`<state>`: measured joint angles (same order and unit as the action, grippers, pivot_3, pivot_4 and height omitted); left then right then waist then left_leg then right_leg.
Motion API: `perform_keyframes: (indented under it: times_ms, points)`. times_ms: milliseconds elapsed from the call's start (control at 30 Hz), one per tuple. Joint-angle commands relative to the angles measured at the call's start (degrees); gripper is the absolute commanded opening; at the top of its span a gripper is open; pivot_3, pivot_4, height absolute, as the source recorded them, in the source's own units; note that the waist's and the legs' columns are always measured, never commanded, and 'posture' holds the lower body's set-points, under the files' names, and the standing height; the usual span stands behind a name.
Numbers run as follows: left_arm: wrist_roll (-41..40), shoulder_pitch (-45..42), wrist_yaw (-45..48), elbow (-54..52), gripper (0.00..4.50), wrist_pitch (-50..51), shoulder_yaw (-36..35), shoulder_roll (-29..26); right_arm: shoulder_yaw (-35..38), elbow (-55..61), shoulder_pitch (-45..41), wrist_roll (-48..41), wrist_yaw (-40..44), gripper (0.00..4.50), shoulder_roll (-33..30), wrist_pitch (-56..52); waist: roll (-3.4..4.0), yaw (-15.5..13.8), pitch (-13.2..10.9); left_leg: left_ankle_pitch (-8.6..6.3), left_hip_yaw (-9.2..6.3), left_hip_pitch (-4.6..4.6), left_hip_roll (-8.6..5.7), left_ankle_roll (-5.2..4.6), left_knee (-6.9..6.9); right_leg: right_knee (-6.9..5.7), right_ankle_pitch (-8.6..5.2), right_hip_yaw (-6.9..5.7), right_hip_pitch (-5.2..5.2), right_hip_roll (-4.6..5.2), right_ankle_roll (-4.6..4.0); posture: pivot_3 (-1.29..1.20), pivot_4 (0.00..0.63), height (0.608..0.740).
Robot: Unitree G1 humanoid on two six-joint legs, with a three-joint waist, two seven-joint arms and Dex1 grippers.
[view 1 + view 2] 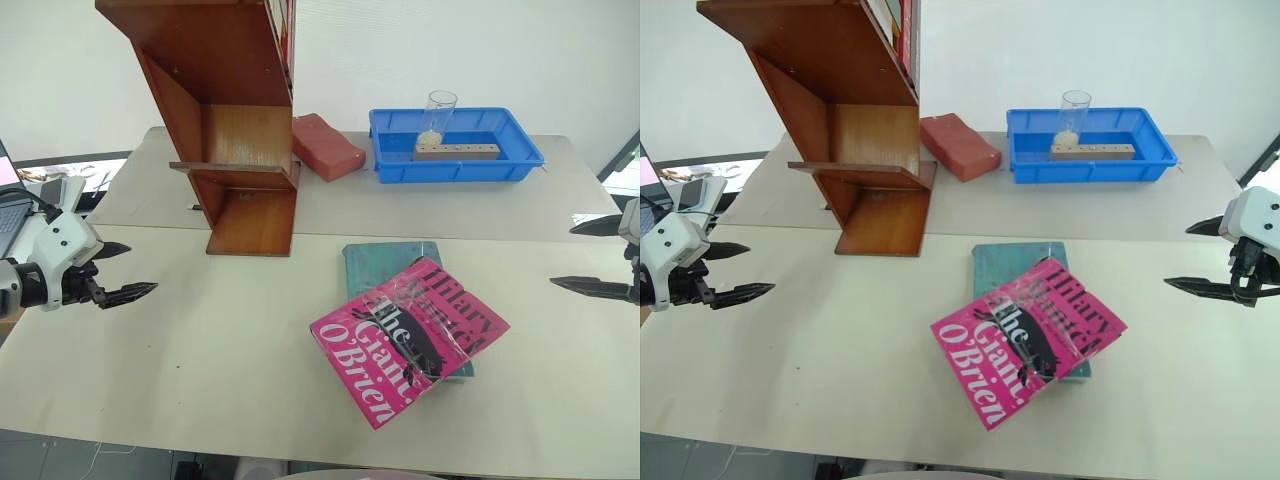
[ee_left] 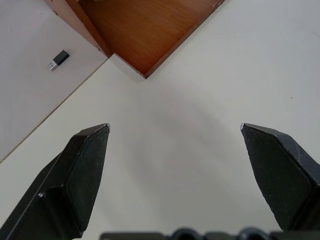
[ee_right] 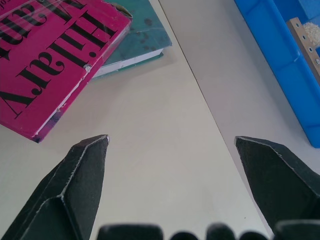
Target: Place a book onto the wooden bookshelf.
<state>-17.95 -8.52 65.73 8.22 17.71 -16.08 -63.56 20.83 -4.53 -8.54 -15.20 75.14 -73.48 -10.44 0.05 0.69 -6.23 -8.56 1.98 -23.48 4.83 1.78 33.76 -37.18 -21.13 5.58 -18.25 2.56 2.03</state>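
The pink book was seen lying askew on a green book in front of the wooden bookshelf. Both the left gripper and right gripper were held wide, empty. An overhanging edge would best be gripped.

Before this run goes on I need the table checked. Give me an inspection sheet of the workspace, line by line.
Surface: pale table, two tops butted together.
Job's things: pink book lies askew on a teal book; wooden bookshelf stands at the back left.
Clutter: red brick-like block; blue tray holding a wooden block and a clear cup; small dark item beside the shelf.
Grippers: left gripper and right gripper open, empty, off to the sides.
Cables: black one by the laptop at the left edge; white one on the floor.
Surroundings: white wall.
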Motion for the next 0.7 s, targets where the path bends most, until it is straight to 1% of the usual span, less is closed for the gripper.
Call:
perform_keyframes:
  times_ms: [33, 167, 700]
  points:
    - [-0.4, -0.7, 0.4, -0.1, 4.5, -0.5, -2.1, -1.0, 1.5, 0.8, -0.4, -0.5, 0.0, 4.46, -0.1, 1.1, 0.01, 0.0, 0.0, 0.0, 0.0, 0.0, 0.0, 0.0, 0.0, 0.0, 0.0, 0.0, 0.0, 0.0, 0.0, 0.0, 0.15, 0.673]
    - [-0.1, -1.8, 0.5, 2.0, 4.5, -0.6, -1.8, -1.4, 0.7, -0.1, -0.8, 0.2, -0.7, 4.46, 0.1, 2.1, 0.03, 0.0, 0.0, 0.0, 0.0, 0.01, 0.0, 0.0, 0.0, 0.0, 0.0, 0.0, 0.0, 0.0, 0.0, 0.0, 0.15, 0.673]
    - [0.0, -4.0, 1.5, 3.0, 4.5, 0.0, -0.4, -0.9, -0.8, -0.3, -1.8, 1.6, -4.1, 4.46, 0.8, 1.3, 0.11, -0.1, 0.1, 0.0, 0.02, 0.01, 0.0, 0.0, 0.02, -0.03, 0.0, 0.01, 0.01, -0.01, 0.01, 0.0, 0.15, 0.673]
